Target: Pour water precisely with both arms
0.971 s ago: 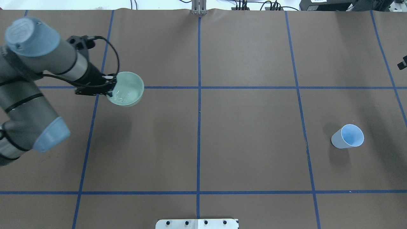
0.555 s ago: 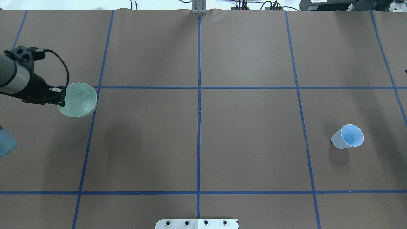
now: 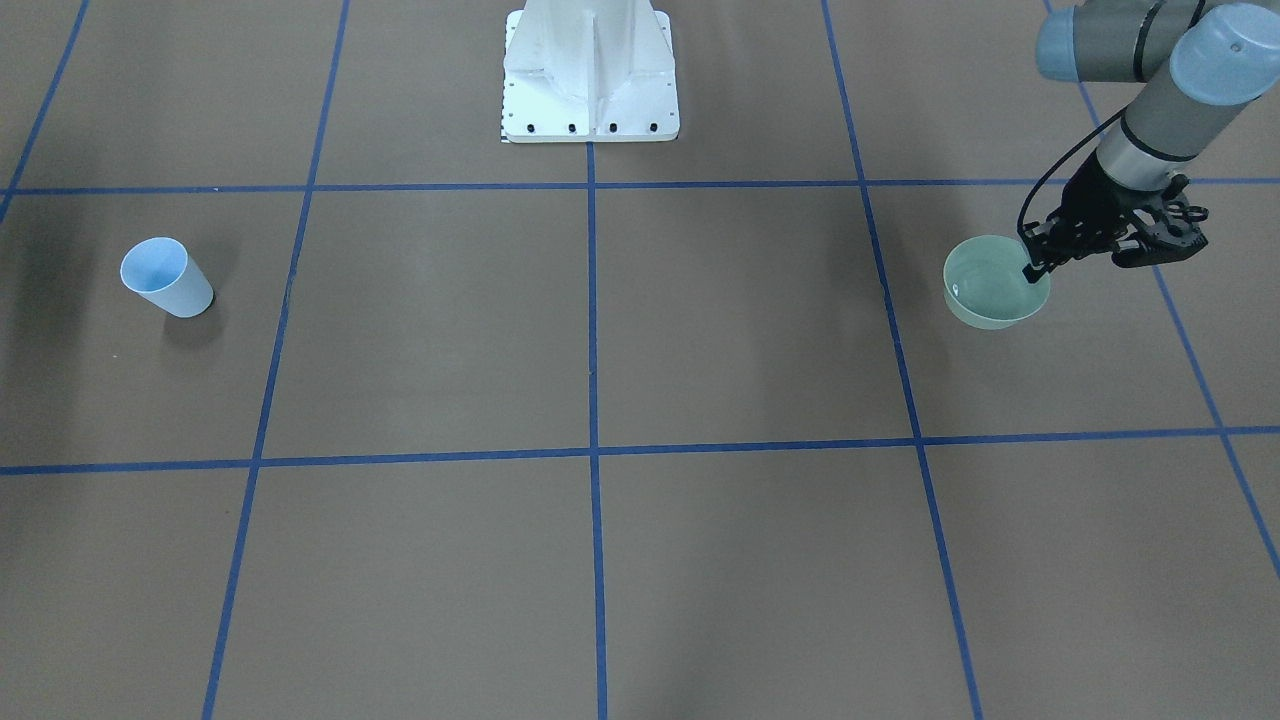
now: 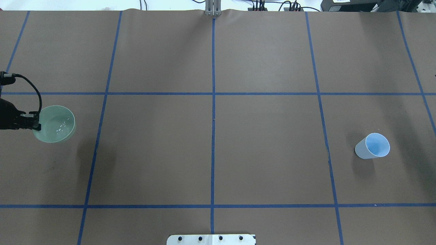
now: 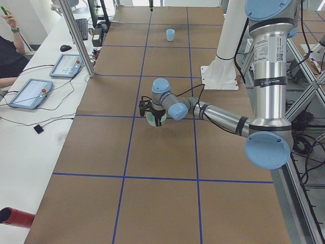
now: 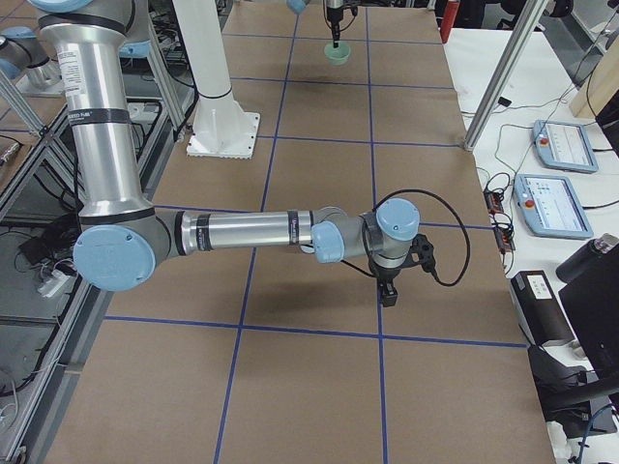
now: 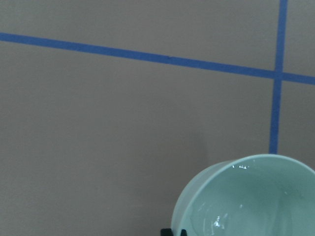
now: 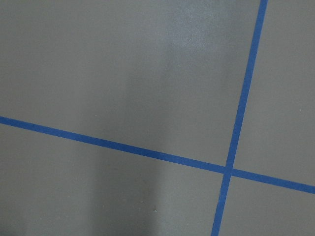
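My left gripper (image 4: 35,124) is shut on the rim of a pale green bowl (image 4: 55,124) that holds water, and carries it level above the brown table near its left end. The gripper (image 3: 1036,268) and the bowl (image 3: 992,285) also show in the front-facing view, and the bowl fills the lower right of the left wrist view (image 7: 251,201). A light-blue cup (image 4: 373,146) stands upright far off on the right side, also seen in the front-facing view (image 3: 166,277). My right gripper (image 6: 388,293) shows in the exterior right view and barely at the top edge of the exterior left view, hanging low over bare table; I cannot tell whether it is open or shut.
The white bolted pedestal (image 3: 590,72) stands at the robot's side of the table, in the middle. Blue tape lines divide the brown table cover (image 4: 265,153). A side bench with tablets (image 5: 31,92) and an aluminium post (image 5: 76,38) runs along the far edge.
My left arm has swung the bowl left and toward the robot's side of the table. Most of the arm has left the overhead view. The cup has not moved.
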Motion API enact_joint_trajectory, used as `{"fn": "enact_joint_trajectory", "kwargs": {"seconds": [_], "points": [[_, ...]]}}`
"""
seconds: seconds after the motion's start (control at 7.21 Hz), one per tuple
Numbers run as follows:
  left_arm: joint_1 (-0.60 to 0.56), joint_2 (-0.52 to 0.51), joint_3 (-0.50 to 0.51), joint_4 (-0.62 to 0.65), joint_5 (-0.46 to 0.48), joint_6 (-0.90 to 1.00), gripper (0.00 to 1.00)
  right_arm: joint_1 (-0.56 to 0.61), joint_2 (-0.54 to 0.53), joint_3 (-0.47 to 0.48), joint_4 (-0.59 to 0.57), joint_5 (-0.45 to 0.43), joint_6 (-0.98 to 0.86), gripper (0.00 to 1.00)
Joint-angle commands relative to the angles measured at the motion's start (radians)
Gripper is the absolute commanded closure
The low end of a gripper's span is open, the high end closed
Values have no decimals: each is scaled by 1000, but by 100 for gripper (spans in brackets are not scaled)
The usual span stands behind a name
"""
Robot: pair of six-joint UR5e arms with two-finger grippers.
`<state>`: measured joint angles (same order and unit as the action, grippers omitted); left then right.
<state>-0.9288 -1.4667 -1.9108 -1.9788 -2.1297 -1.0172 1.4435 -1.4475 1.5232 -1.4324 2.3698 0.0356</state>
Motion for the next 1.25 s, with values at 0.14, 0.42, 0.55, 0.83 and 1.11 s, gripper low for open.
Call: {"fn": "enact_joint_trajectory", "kwargs": {"seconds": [0.14, 0.42, 0.55, 0.83, 1.11], "points": [[-94, 16, 97, -17, -50, 226, 100, 0, 6, 0, 0, 0, 1, 1], [-145, 17, 174, -35, -70, 333, 100, 0, 7, 0, 1, -1, 1, 1], [-148, 17, 218, -79, -70, 330, 82, 0, 7, 2, 1, 0, 0, 1], [-145, 8, 318, -202, -68, 325, 81, 0, 9, -1, 1, -1, 1, 1], [-148, 2, 314, -206, -93, 331, 1, 0, 10, 0, 1, 0, -2, 1]]}}
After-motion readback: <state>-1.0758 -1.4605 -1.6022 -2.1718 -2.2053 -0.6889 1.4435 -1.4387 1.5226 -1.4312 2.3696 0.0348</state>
